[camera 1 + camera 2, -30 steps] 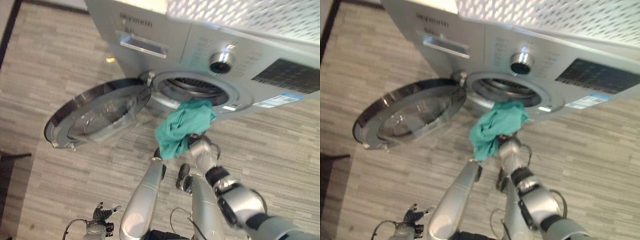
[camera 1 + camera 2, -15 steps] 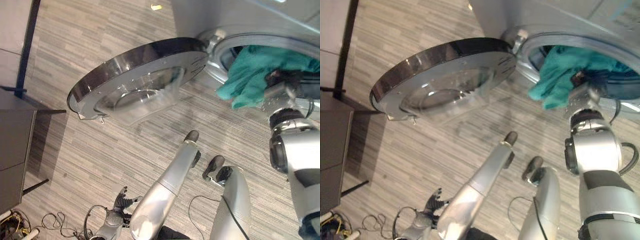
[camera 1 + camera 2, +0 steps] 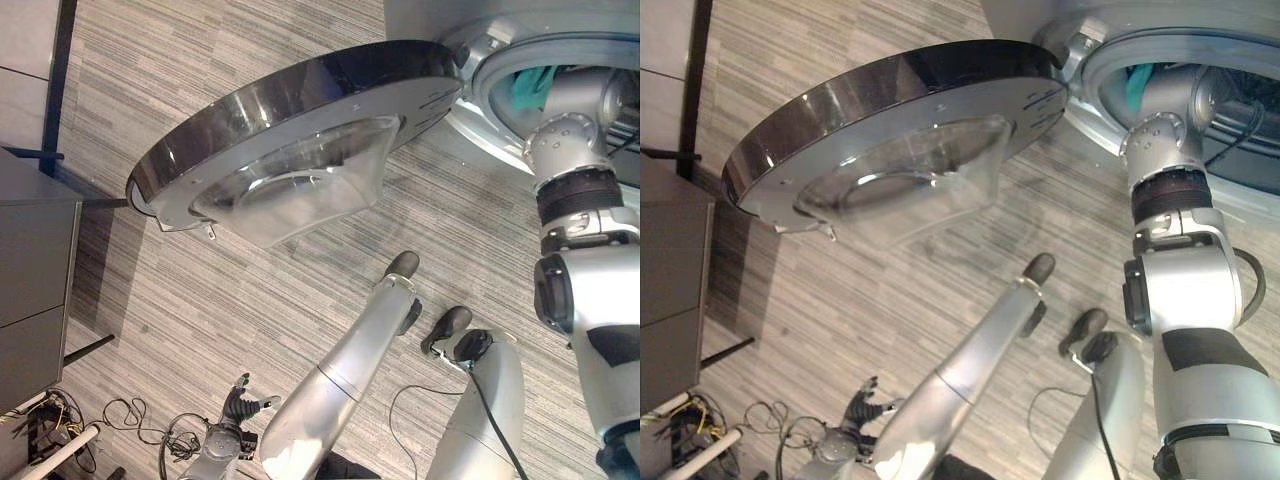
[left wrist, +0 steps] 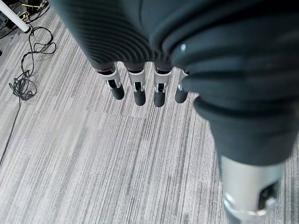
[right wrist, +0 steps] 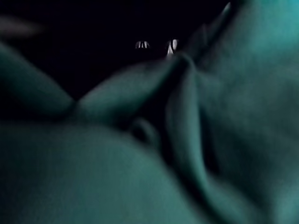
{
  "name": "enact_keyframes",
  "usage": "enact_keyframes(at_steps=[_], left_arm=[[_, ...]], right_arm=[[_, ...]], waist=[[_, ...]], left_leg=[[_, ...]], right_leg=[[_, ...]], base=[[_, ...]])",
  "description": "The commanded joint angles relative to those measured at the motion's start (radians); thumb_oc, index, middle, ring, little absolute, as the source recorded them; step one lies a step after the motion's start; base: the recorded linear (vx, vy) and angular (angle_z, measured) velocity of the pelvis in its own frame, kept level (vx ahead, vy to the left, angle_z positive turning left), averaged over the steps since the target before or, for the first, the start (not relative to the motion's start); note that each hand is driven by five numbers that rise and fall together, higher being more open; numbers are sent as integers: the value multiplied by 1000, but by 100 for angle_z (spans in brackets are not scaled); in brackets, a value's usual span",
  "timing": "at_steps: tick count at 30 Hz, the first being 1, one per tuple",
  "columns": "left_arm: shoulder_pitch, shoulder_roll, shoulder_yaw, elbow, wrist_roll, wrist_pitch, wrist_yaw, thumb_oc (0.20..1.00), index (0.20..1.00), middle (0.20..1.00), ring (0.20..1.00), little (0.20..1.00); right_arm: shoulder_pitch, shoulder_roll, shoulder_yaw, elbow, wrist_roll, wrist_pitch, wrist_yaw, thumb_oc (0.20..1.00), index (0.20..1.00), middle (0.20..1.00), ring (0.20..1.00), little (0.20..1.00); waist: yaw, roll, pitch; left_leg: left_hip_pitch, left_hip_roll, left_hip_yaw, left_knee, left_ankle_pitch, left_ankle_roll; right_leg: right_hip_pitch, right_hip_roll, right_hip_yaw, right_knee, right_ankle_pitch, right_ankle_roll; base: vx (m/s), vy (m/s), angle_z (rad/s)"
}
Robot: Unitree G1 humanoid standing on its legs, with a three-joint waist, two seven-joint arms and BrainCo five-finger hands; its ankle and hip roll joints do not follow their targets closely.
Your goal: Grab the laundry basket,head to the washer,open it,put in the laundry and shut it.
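One piece of teal laundry [image 3: 533,86] lies inside the drum of the washer [image 3: 1110,75], only a small fold of it showing past the silver rim in the head views; in the right wrist view the same cloth [image 5: 224,140] is a soft, matte, deeply creased teal fabric in dim light, with dark folds running through it. The right arm reaches through the round opening, so the right hand is inside the drum and hidden; whether its fingers grip the cloth or are loose cannot be told. The washer's one door [image 3: 290,150] stands swung wide open to the left of the opening, a dark ring around a clear bulging window. The left hand [image 3: 238,425] hangs low over the grey striped floor [image 3: 200,300], well apart from the washer, its fingers [image 4: 140,93] straight and holding nothing. A dark cabinet [image 3: 35,290] stands at the left edge.
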Motion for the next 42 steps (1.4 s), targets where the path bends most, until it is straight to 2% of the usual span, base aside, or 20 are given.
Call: enact_keyframes(at_steps=[1, 4, 7, 10, 12, 15, 18, 20, 22, 25, 26, 27, 28, 29, 30, 33, 36, 38, 39, 42], left_arm=[[11, 38, -36, 56, 16, 1, 8, 1000, 1000, 1000, 1000, 1000], [6, 24, -32, 50, 20, 11, -4, 1000, 1000, 1000, 1000, 1000], [11, 16, -15, 60, -9, 14, 0, 1000, 1000, 1000, 1000, 1000], [19, 21, -8, 46, -29, 20, 5, 1000, 1000, 1000, 1000, 1000], [24, 25, 1, 40, -49, 24, -9, 1000, 1000, 1000, 1000, 1000], [29, 25, 19, 58, -70, 27, -13, 1000, 1000, 1000, 1000, 1000], [14, 26, 48, 92, -114, 28, -16, 1000, 1000, 1000, 1000, 1000], [5, 30, 52, 105, -124, 31, -24, 1000, 1000, 1000, 1000, 1000], [-5, 43, 58, 124, -140, 31, -46, 1000, 1000, 1000, 1000, 1000], [-13, 56, 70, 144, -150, 18, -51, 1000, 1000, 1000, 1000, 1000], [-15, 55, 70, 146, -150, 17, -51, 1000, 1000, 1000, 1000, 1000], [-16, 54, 62, 146, -143, 10, -48, 1000, 1000, 1000, 1000, 1000], [-20, 49, 50, 142, -114, -5, -28, 1000, 1000, 1000, 1000, 1000], [-22, 48, 41, 148, -102, -8, -24, 1000, 1000, 1000, 1000, 1000], [-22, 49, 34, 156, -95, -8, -24, 1000, 1000, 1000, 1000, 1000], [-25, 41, 22, 175, -71, -12, -33, 1000, 1000, 1000, 1000, 1000], [-27, 1, 75, 238, -105, -2, -59, 1000, 1000, 1000, 1000, 1000], [-22, -25, 92, 253, -115, 0, -66, 1000, 1000, 1000, 1000, 1000], [-20, -37, 99, 260, -113, 3, -70, 1000, 1000, 1000, 1000, 1000], [-10, -52, 107, 263, -99, 3, -79, 1000, 1000, 1000, 1000, 1000]], right_arm=[[-48, -128, 0, 16, -107, 11, -81, 1000, 1000, 1000, 1000, 1000], [13, -159, -9, 119, -137, 112, -88, 1000, 1000, 1000, 1000, 1000], [37, -150, -40, 189, -139, 145, -130, 1000, 1000, 1000, 1000, 1000], [17, -179, -31, 259, -168, 231, -165, 1000, 1000, 1000, 1000, 1000], [5, -188, 11, 293, -165, 293, -118, 1000, 1000, 1000, 1000, 1000], [-5, -158, 68, 289, -190, 322, -70, 1000, 1000, 1000, 1000, 1000], [-4, -71, 105, 310, -161, 348, -6, 1000, 1000, 1000, 1000, 1000], [-15, -38, 106, 322, -128, 353, 21, 1000, 1000, 1000, 1000, 1000], [-50, 3, 123, 335, -109, 358, 49, 1000, 1000, 1000, 1000, 1000], [-143, 17, 152, 203, -33, 257, 68, 1000, 1000, 1000, 1000, 1000], [-142, 18, 153, 198, -33, 254, 65, 1000, 1000, 1000, 1000, 1000], [-157, 16, 146, 129, -1, 201, 59, 1000, 1000, 1000, 1000, 1000], [-155, 32, 58, -115, 53, 32, 57, 1000, 1000, 1000, 1000, 1000], [-158, 16, 19, -128, 100, -20, 65, 1000, 1000, 1000, 1000, 1000], [-165, -10, 22, -94, 102, -28, 49, 1000, 1000, 1000, 1000, 1000], [-151, -42, 49, -34, 46, 20, 43, 1000, 1000, 1000, 1000, 1000], [54, 69, 39, 1, -34, 112, 74, 1000, 1000, 1000, 1000, 1000], [129, 115, -21, 56, -34, 126, 83, 1000, 1000, 1000, 1000, 1000], [184, 131, -59, 94, -39, 136, 84, 1000, 1000, 1000, 1000, 1000], [308, 162, -101, 164, -54, 168, 103, 1000, 1000, 1000, 1000, 1000]], waist=[[-17, 102, 1], [-40, 116, 1], [-55, 115, 1], [-68, 106, 1], [-78, 93, 1], [-90, 75, 1], [-117, 30, 1], [-119, 15, 0], [-115, 2, 0], [-97, 1, -8], [-100, 1, -5], [-93, 7, -13], [-79, 26, -30], [-74, 33, -40], [-72, 36, -46], [-69, 47, -53], [-97, 28, -54], [-105, 19, -66], [-110, 19, -69], [-117, 9, -88]], left_leg=[[31, 62, -15, 77, -157, 23], [17, 63, -9, 65, -146, 23], [19, 68, -3, 46, -138, 25], [27, 72, -3, 11, -118, 20], [34, 78, -5, -7, -109, 16], [59, 91, -6, -41, -94, 15], [116, 115, -7, -107, -69, 12], [140, 121, -6, -142, -54, 8], [197, 121, -21, -241, -6, -5], [228, 112, -30, -327, 41, -23], [232, 111, -31, -334, 46, -24], [238, 103, -35, -359, 60, -28], [254, 83, -45, -414, 87, -32], [260, 73, -51, -428, 92, -34], [264, 69, -55, -435, 97, -36], [286, 63, -57, -463, 110, -36], [356, 86, -38, -499, 117, -32], [397, 93, -34, -519, 114, -30], [416, 95, -25, -542, 148, -29], [492, 100, -33, -597, 161, -32]], right_leg=[[31, -11, 32, -186, 156, 33], [6, -13, 45, -186, 167, 31], [5, -14, 52, -208, 181, 25], [8, -12, 61, -234, 201, 25], [17, -8, 67, -255, 211, 22], [37, -1, 70, -287, 230, 18], [98, 21, 76, -374, 274, 16], [132, 27, 69, -422, 297, 20], [200, 27, 52, -521, 335, 30], [235, 15, 40, -593, 364, 42], [239, 13, 39, -599, 367, 42], [244, 5, 36, -617, 373, 45], [250, -12, 32, -637, 374, 48], [254, -18, 31, -637, 371, 49], [257, -23, 35, -639, 375, 51], [275, -31, 41, -656, 379, 51], [342, -19, 56, -698, 400, 50], [384, -18, 54, -727, 407, 49], [410, -21, 44, -754, 438, 46], [491, -23, 32, -807, 452, 48]], base=[[-20, 72, -12], [-34, 78, -9], [-34, 37, -8], [-50, -18, -12], [-43, -38, -1], [-36, -25, -6], [-64, -27, -16], [-74, -80, -31], [-78, -117, -30], [-33, -52, -2], [-18, -33, 2], [-12, -36, 18], [-2, -37, 29], [2, -12, 42], [6, 32, 40], [2, 55, 34], [-17, 90, 17], [-23, 41, -18], [-43, -10, -26], [20, -38, -22]])
